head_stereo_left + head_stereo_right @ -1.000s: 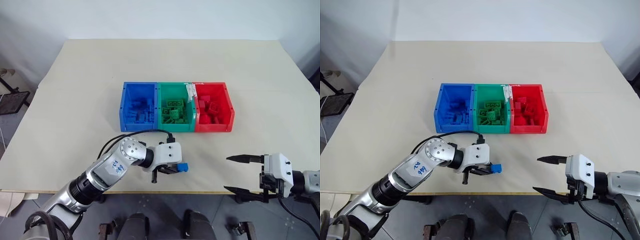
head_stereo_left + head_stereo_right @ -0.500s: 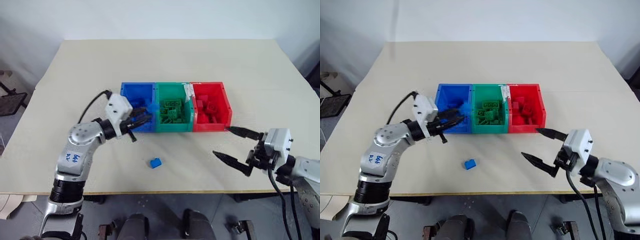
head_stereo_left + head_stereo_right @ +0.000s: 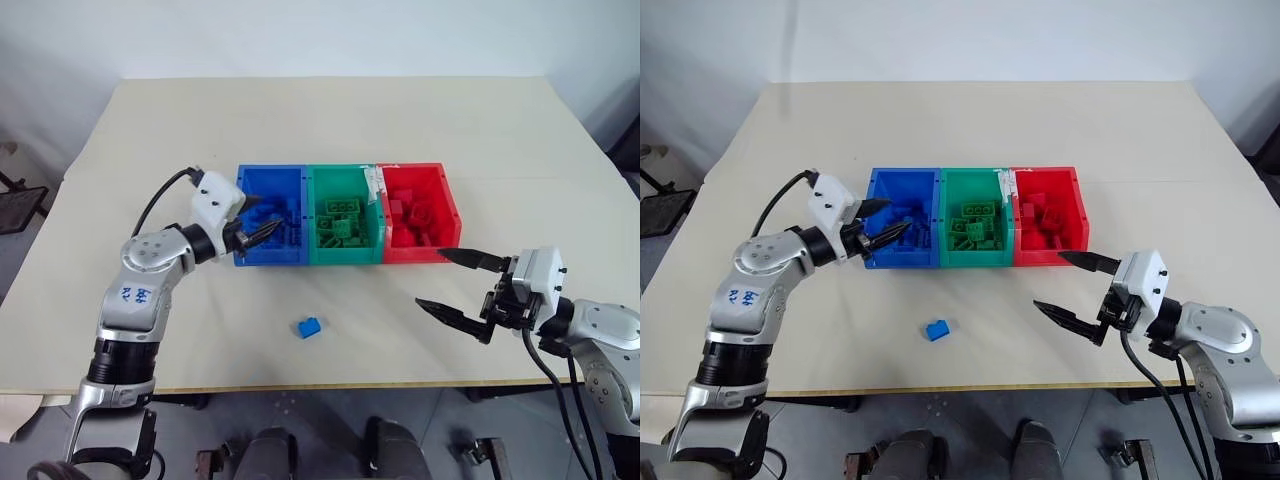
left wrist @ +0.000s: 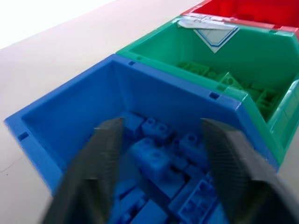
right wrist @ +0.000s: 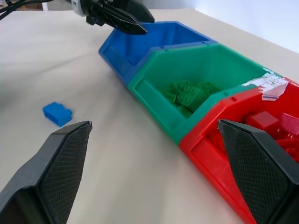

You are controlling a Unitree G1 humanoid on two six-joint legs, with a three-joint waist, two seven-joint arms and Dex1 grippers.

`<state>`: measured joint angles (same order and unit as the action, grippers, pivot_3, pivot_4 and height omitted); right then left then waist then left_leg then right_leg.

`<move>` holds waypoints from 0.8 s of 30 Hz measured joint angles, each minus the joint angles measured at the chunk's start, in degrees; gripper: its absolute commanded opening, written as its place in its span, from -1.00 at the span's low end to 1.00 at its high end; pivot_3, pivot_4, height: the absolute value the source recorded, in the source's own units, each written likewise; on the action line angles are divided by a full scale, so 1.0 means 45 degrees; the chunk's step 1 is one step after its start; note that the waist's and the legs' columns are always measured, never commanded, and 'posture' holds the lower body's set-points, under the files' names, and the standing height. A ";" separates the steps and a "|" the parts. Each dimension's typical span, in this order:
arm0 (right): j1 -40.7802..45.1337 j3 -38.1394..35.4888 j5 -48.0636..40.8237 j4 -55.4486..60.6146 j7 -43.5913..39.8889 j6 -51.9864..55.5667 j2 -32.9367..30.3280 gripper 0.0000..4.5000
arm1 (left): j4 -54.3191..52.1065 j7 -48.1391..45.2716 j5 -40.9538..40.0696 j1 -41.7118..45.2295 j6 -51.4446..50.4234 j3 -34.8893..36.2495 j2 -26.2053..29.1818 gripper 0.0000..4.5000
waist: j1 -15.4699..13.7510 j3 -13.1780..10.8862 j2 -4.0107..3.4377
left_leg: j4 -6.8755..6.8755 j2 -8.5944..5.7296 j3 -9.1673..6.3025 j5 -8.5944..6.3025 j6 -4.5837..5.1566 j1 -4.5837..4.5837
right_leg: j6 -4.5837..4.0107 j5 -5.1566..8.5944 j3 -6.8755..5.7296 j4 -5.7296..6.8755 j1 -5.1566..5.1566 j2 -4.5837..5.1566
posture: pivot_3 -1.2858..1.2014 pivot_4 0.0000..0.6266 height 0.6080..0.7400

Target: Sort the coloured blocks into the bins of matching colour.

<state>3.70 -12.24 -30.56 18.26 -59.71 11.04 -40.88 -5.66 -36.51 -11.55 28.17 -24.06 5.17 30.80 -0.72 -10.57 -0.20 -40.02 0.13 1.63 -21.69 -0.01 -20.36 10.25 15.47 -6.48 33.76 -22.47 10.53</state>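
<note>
Coloured blocks, sorted and unsorted, with both grippers as I see them from the remote station. The left gripper [image 3: 262, 229] has its two black fingers [image 4: 98, 172] apart with nothing between them; the tips sit over the middle of the blue bin [image 3: 272, 181], and the wrist view looks between them onto the heap of blue blocks [image 4: 159, 158] inside. The right gripper [image 3: 455, 285] has its fingers [image 5: 63, 163] spread wide and empty, held above the table [image 3: 330, 120] just off the near outer corner of the red bin [image 3: 412, 170]; one tip points toward that corner, the other lies nearer me.

Taking the green bin [image 3: 342, 171] as landmark: it is the middle one of three joined in a row, blue on its left, red on its right. It holds green blocks [image 3: 340, 220]; the red bin holds red blocks [image 3: 410, 215]. A torn white label [image 5: 266, 84] sticks to the rim between green and red. One loose blue block [image 3: 309, 326] lies on the bare table on the near side of the green bin, well apart from it and between the two grippers, touched by neither.
</note>
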 measured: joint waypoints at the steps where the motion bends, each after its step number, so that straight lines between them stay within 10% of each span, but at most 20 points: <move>1: 0.0029 0.0163 0.0059 -0.0143 -0.0117 -0.0038 0.0000 1.00 | -0.0143 -0.0195 -0.0044 -0.0411 0.0346 0.0222 0.0265 0.81 | 0.0031 0.0000 0.0000 | 0.0001 0.0000 0.0001 0.0000 -0.0001 0.0002 | 0.0000 0.0000 0.0000 0.0005 0.0000 0.0001 | 0.03 -0.52 1.00; 17: 0.1626 0.2103 0.0973 -0.2021 -0.2413 -0.1400 -0.0198 1.00 | 0.0747 -0.4389 -0.2254 -0.6639 0.3600 0.4379 0.2946 0.98 | 0.0069 0.0002 0.0007 | -0.0016 0.0006 0.0002 -0.0008 -0.0009 0.0002 | -0.0006 0.0003 -0.0001 -0.0005 0.0008 0.0004 | 0.03 -0.52 1.00; 24: 0.1898 0.2144 0.1093 -0.2468 -0.2569 -0.1785 -0.0181 1.00 | -0.1225 -0.4573 -0.2257 -0.7701 0.0914 0.3381 0.4699 0.98 | 0.0071 0.0001 0.0006 | -0.0002 0.0007 0.0001 -0.0013 -0.0015 0.0004 | -0.0006 0.0003 -0.0001 0.0000 0.0003 0.0003 | 0.03 -0.52 1.00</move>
<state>12.24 -2.60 -25.65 7.15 -71.27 3.00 -41.69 -11.17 -57.08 -21.71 -6.48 -19.95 20.39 51.95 -0.40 -10.57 -0.17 -40.03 0.17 1.63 -21.75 -0.08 -20.34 10.23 15.48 -6.48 33.76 -22.45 10.54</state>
